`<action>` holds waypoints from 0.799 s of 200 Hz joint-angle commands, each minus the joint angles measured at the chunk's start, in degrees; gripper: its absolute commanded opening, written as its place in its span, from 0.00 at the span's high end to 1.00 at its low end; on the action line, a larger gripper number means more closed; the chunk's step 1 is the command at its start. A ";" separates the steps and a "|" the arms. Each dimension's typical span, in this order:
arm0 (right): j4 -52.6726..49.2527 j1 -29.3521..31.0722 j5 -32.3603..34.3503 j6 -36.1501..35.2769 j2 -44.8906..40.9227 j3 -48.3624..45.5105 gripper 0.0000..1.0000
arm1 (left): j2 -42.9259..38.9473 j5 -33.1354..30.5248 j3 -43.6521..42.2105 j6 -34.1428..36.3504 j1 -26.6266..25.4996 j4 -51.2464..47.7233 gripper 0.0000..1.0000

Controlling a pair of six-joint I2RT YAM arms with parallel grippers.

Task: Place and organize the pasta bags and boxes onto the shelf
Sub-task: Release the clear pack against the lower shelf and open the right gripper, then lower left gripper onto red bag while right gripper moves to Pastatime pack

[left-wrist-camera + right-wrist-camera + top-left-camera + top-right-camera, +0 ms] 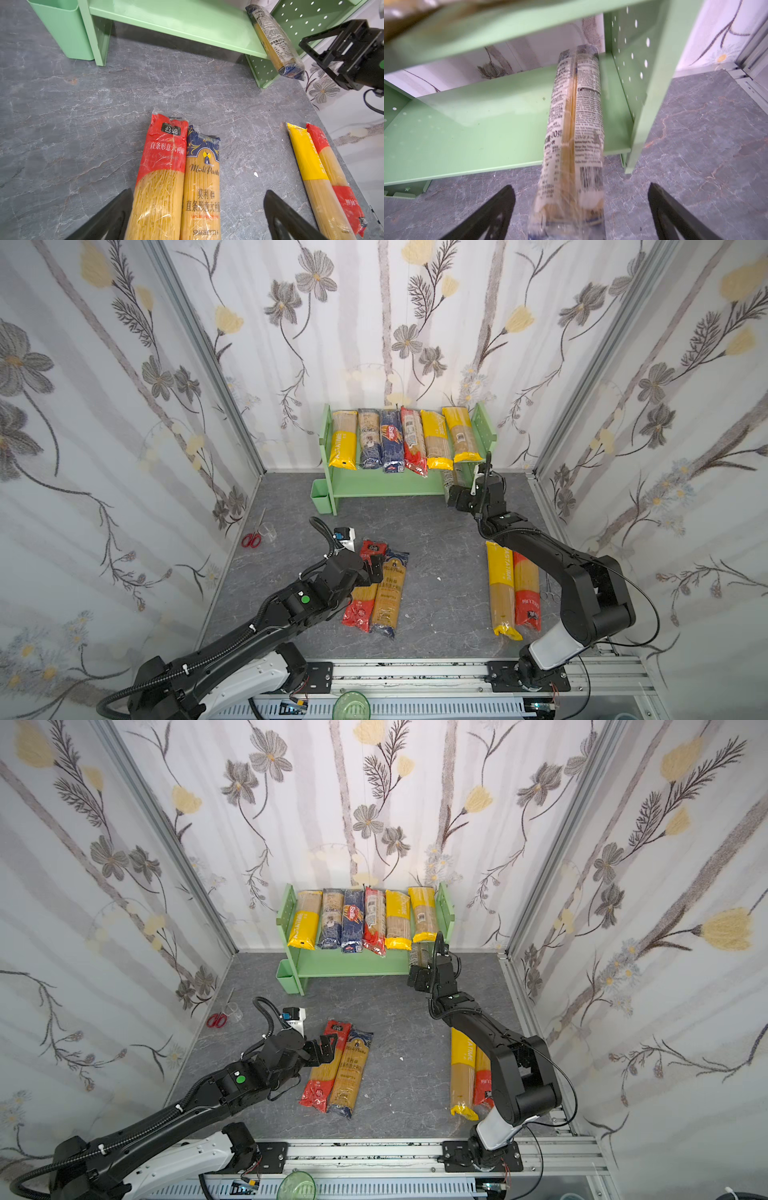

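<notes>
- Progress is standing past halfway, by my reckoning: seven of the eleven packs in view are sitting on the shelf (386, 487), and four are waiting on the table (436, 539).
- Six packs (409, 439) are lying side by side across the top tier with their ends facing front, the Barilla pack (392, 439) among them. That tier is looking full.
- A printed pack (575, 116) is lying on the lower tier just beside the right side panel, with its near end jutting past the front edge. The rest of that tier is lying bare.
- The right gripper (580, 187) is hovering at that near end, its jaws spread wide either side of the pack and pinching nothing. The pack is showing blurred in the right wrist view, so I cannot tell whether it is lying settled.
- The left gripper (198, 191) is hanging over a red pack (164, 149) and a navy pack (202, 166), which are lying side by side and touching in mid-table. Its jaws are spread wide and holding nothing.
- A yellow pack (498, 572) and a second red pack (527, 597) are lying together under the right arm.
- Those four are waiting to go on the lower tier, and the printed pack is likely needing a push further in.
</notes>
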 commanded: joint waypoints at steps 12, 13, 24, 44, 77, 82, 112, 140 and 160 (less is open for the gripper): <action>-1.52 0.75 0.36 2.82 -6.90 -6.27 0.00 | -2.13 0.53 -3.43 -3.63 0.06 0.42 0.00; -1.60 0.81 0.31 2.81 -7.11 -6.43 0.00 | -2.25 0.63 -3.60 -3.77 0.06 0.42 0.00; -2.95 1.08 -0.48 2.73 -10.35 -8.24 0.00 | -3.26 0.56 -5.44 -4.79 0.06 0.34 0.00; -6.65 2.08 -1.29 2.71 -15.17 -10.60 0.00 | -4.37 0.71 -8.79 -7.69 0.15 -0.07 0.00; -12.35 6.16 -0.20 3.30 -23.56 -13.52 0.00 | -4.19 3.50 -13.22 -12.00 -0.19 -0.02 0.00; -13.37 6.88 -0.01 3.71 -24.79 -13.86 0.00 | -4.25 3.85 -13.86 -12.36 -0.29 -0.02 0.00; -21.48 10.33 -0.26 5.46 -29.66 -13.70 0.00 | -4.76 6.50 -16.97 -14.16 -0.69 -0.03 0.00; -23.90 14.54 0.70 7.21 -35.62 -15.85 0.00 | -4.73 6.99 -19.09 -15.98 -2.12 -0.03 0.00; -24.52 16.18 0.70 8.59 -39.70 -17.64 0.00 | -4.00 5.69 -19.67 -17.22 -4.31 0.02 0.00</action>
